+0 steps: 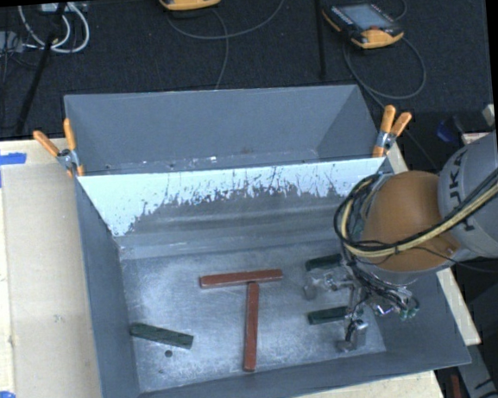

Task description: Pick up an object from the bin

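- Nearest the camera runs the front wall of the grey bin. Just behind it lies the near end of an upright brown bar, flat on the floor.
- Its far end meets a crosswise brown bar, making a T at the bin's middle. Whether the two are joined cannot be told.
- At the bin's right, just beside the T, the gripper sits low. Its jaws look spread, dark tips apart, with bare floor between them and nothing pinched.
- A dark green bar lies well apart, near the left front corner.
- The brown bars look slim, stiff and probably light, and not fragile.
- A likely hold is across the stem's narrow width, close to the junction in case the T lifts as one piece.
- On smooth metal it may skid as the jaws close.
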`<state>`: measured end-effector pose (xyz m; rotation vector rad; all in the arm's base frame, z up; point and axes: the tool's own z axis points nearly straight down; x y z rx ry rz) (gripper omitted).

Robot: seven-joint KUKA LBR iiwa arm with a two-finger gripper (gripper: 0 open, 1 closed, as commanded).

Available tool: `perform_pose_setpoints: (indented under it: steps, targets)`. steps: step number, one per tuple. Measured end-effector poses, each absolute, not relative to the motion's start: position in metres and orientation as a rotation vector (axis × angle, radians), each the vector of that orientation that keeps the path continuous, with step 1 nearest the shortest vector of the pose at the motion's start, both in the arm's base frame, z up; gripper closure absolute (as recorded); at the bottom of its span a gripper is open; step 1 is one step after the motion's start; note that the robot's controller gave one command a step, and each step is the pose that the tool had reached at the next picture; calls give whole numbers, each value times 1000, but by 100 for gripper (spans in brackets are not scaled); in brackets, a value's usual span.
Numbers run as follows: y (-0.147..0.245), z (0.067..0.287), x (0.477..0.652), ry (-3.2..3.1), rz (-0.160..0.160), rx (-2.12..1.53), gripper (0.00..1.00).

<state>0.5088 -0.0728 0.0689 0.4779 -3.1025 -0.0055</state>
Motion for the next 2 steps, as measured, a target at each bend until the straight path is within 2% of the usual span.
perform_pose_setpoints:
  steps: [1,2]
  targets:
    - [-74,69,509,-3103,-1,480,100]
    - [-70,205,520,-3134,2,317,100]
